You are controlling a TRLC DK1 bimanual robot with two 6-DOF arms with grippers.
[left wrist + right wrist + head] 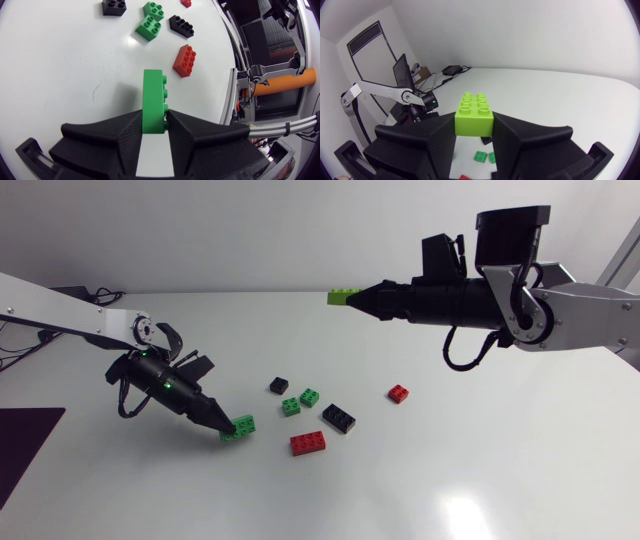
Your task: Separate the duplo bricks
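Your left gripper is clamping a green brick from two sides, its jaws parted only to the brick's width. The brick is jutting ahead of the fingertips, low over the table, on the left-edge side of the loose bricks near the middle; contact cannot be confirmed. Your right gripper is gripping a lime brick the same way, raised toward the table's far edge. The two pieces are sitting well apart, so I judge the split done and the set-down in hand. You should be lowering the green brick flat before parting the jaws, keeping it apart from the nearby red brick.
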